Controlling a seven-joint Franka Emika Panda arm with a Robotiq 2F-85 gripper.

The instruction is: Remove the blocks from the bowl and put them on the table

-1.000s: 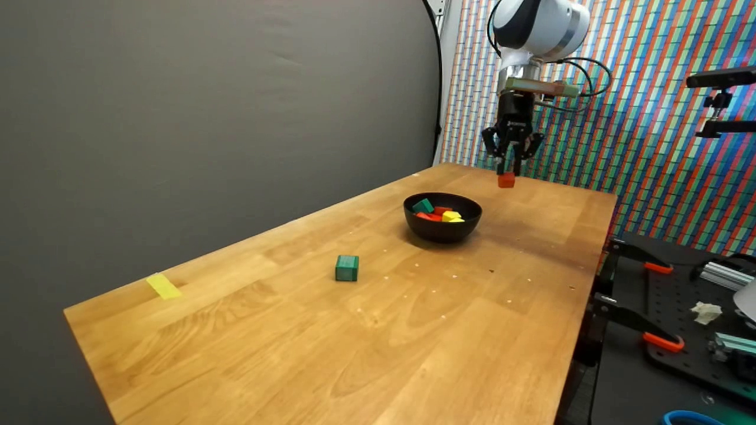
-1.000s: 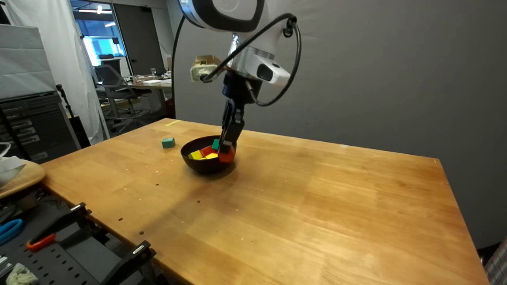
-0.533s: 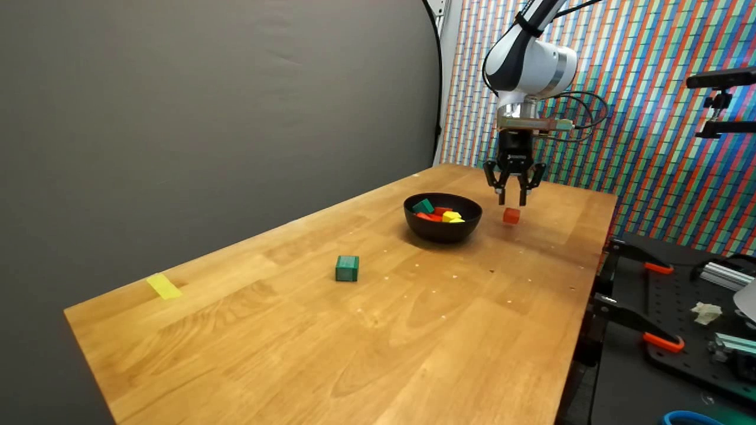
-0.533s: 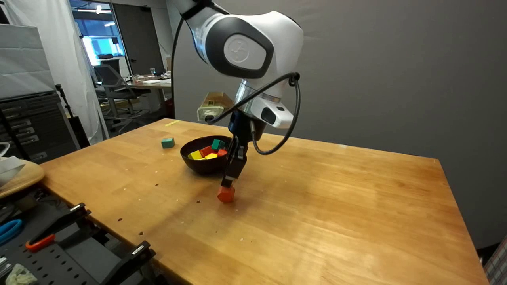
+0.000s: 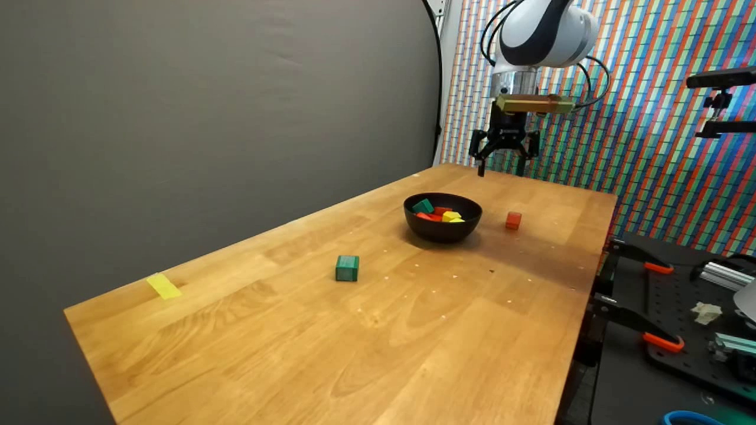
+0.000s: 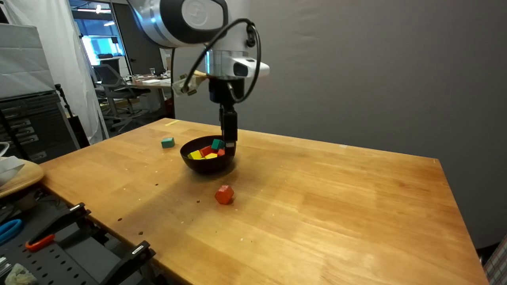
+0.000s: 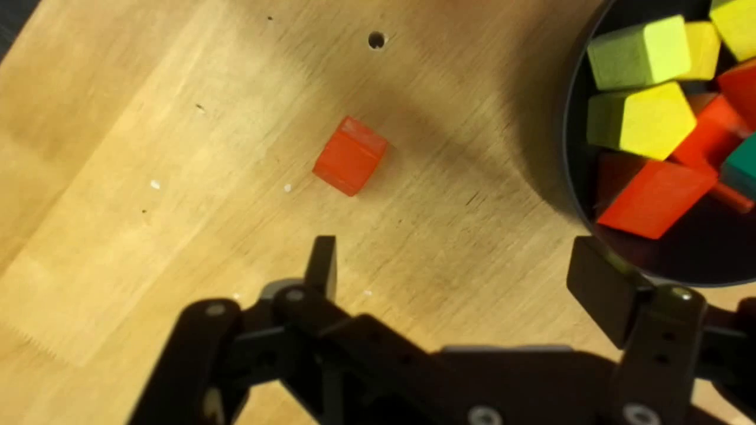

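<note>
Gripper [image 5: 501, 169] was wide, jaws well apart, hanging above the desk [image 5: 295, 354]. Markings: one round emblem [image 6: 195, 13] on the arm [image 6: 156, 21], too faint to read.

Counts. On the desk: two loose blocks, one red-orange block [image 7: 348, 156] and one loose green block [image 5: 346, 268]. Red-orange one lay near the bowl [image 5: 443, 233], not touching; green one sat well apart from both. One bowl, upright. Inside, overlapping: one green block [image 7: 741, 168], at least three yellow blocks [image 7: 658, 121], several red blocks [image 7: 658, 195]. Exact yellow and red totals couldn't be told; wrist view cut the bowl off at the frame edge.

Looks: bowl was round, black, dark inside. Red-orange one was faceted, one face paler. Loose green had a paler front face with darker edges. Green in the bowl was tilted.

Also one yellow tape strip [image 5: 163, 285] flat near the desk's edge, and two black clamps [image 5: 631, 319] with orange ends along the desk's side.
</note>
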